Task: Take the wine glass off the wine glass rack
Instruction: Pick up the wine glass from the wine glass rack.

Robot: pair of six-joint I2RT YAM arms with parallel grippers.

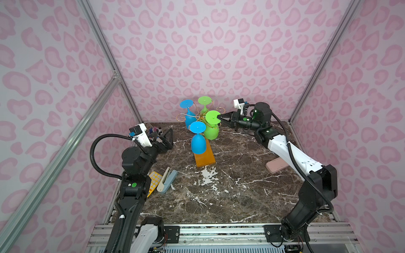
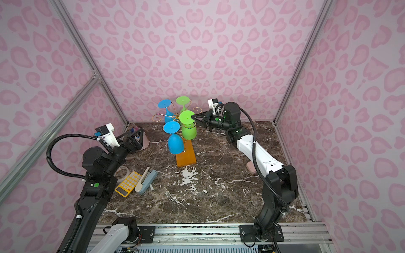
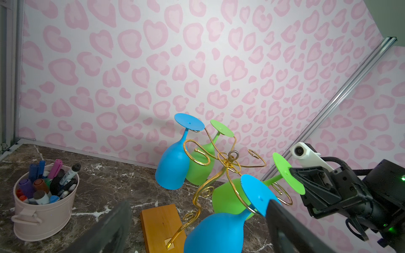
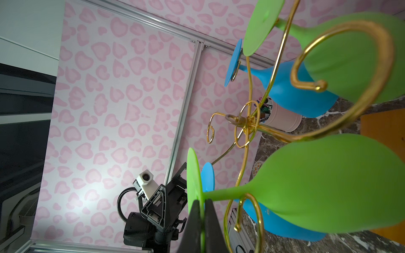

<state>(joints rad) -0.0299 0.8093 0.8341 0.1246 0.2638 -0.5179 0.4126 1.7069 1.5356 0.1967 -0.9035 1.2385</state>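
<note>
Right jaws pinch foot of green wine glass (image 1: 211,131) hanging mid-frame on rack (image 1: 205,159); left jaws open.

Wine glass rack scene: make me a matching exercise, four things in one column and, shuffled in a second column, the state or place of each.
Column one:
1. right gripper
2. left gripper
3. stapler
4. pink bucket

Column two:
A. holds marker pens
B. jaws open, holding nothing
C. jaws shut on the foot of a green wine glass
D. lies on the table beside the yellow calculator

Pairs: 1-C, 2-B, 3-D, 4-A
</note>
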